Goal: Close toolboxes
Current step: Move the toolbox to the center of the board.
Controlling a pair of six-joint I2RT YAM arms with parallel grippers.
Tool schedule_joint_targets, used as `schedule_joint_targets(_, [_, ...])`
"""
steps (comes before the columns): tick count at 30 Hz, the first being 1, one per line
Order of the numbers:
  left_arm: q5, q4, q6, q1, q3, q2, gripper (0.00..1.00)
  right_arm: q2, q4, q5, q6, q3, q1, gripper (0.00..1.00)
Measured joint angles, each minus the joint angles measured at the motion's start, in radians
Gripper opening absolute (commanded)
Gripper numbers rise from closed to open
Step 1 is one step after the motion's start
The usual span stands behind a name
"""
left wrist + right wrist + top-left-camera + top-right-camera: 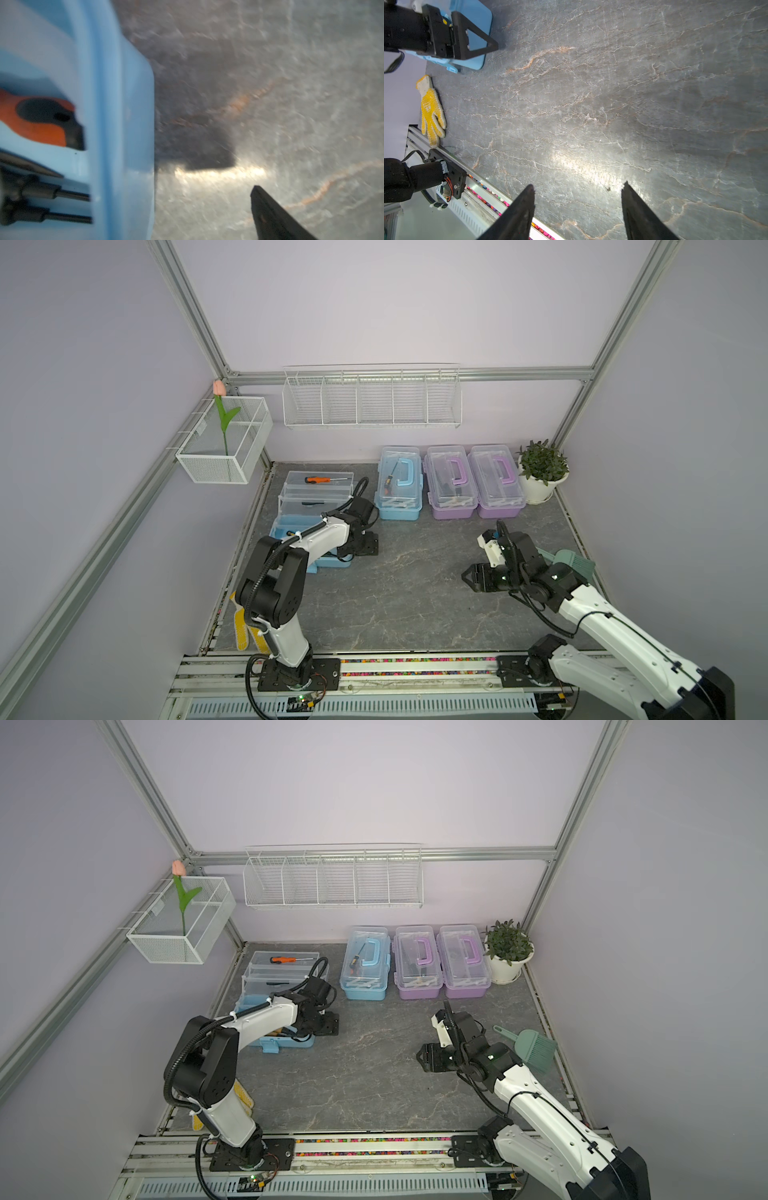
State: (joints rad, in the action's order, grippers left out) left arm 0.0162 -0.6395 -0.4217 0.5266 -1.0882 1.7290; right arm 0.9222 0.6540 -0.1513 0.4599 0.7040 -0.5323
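While three of the toolboxes stand shut in a row along the back wall, the fourth, the open light blue toolbox (286, 531), sits at the left side of the counter (415, 597). Its clear trays (316, 493) are raised and stepped back behind the base. An orange screwdriver (318, 480) lies in the topmost one.

The row at the back runs from the closed light blue toolbox (399, 485) to the first purple toolbox (451, 485) and the second purple toolbox (496, 483). Each has its clear lid down and its handle flat. A potted plant (542, 468) stands just beside the last of them.

The left gripper (365, 545) hangs at the open box's right front corner. In the left wrist view the blue wall (124, 124) fills one side, with an orange-and-black tool handle (41, 122) inside it. Only one dark finger (270, 216) shows, over bare counter outside the box. The other finger is hidden, so I cannot tell whether this gripper is spread or clenched; nothing is seen in it.

The right gripper (578, 185) hovers over bare counter, well apart from every toolbox, with its fingers spread and nothing between them. A green brush (575, 566) lies just beyond its arm.

A yellow glove (432, 112) lies near the counter's front left edge. On the walls hang a long wire basket (372, 400) and a smaller wire basket (224, 448) holding a tulip (220, 389).
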Motion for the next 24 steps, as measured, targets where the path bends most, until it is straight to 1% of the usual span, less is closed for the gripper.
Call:
schedule_joint_targets(6, [-0.045, 0.03, -0.121, 0.204, 0.032, -0.084, 0.85, 0.013, 0.014, -0.044, 0.013, 0.0, 0.07, 0.68])
schedule_joint_targets(9, [-0.083, 0.069, -0.155, 0.267, 0.02, -0.075, 0.85, 0.02, 0.011, -0.076, 0.023, -0.003, 0.106, 0.67])
schedule_joint_targets(12, [-0.117, 0.079, -0.171, 0.29, -0.047, -0.012, 0.85, -0.003, -0.035, -0.131, 0.059, -0.034, 0.126, 0.67])
schedule_joint_targets(15, [-0.166, 0.119, -0.181, 0.295, -0.118, 0.059, 0.85, -0.034, -0.064, -0.167, 0.091, -0.054, 0.129, 0.67])
schedule_joint_targets(18, [-0.209, 0.164, -0.198, 0.305, -0.173, 0.112, 0.86, -0.069, -0.083, -0.172, 0.113, -0.07, 0.134, 0.67])
schedule_joint_targets(24, [-0.223, 0.219, -0.245, 0.357, -0.329, 0.214, 0.86, -0.107, -0.09, -0.155, 0.146, -0.128, 0.14, 0.67])
